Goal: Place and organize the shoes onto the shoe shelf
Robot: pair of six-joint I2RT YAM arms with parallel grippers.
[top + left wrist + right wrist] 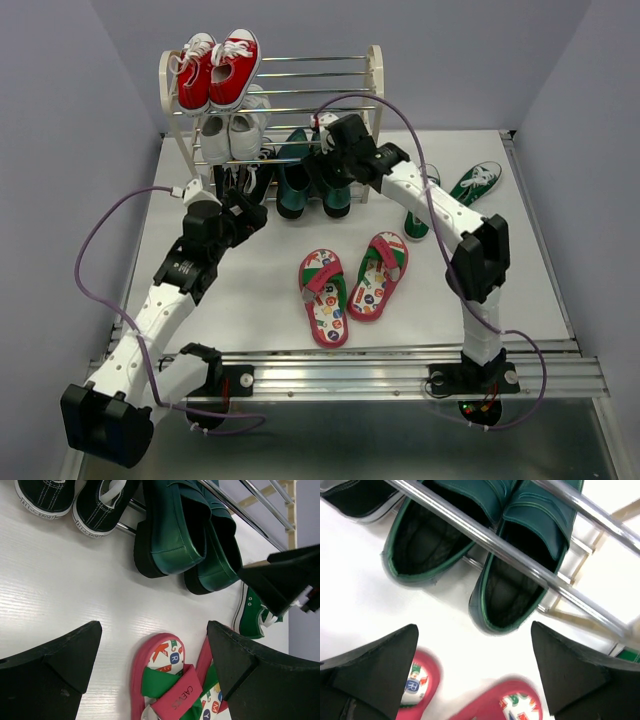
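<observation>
Fingers [60,665] of the left gripper [154,626] stand wide apart in the left wrist view, with nothing between them. Red flip-flops [170,680] lie at bottom centre. The teal slip-ons [185,535] are at upper centre, on the shoe shelf's lowest tier, heels sticking out over its front edge. Black sneakers [75,500] sit upper left.

In the right wrist view the right gripper [475,626] is spread just as wide and empty, over the slip-ons' heels. A chrome rod crosses them.

From above, both grippers hang before the shelf's lowest tier at upper centre. The flip-flops lie mid-frame and the green sneakers [478,182] at right, all on the table.
</observation>
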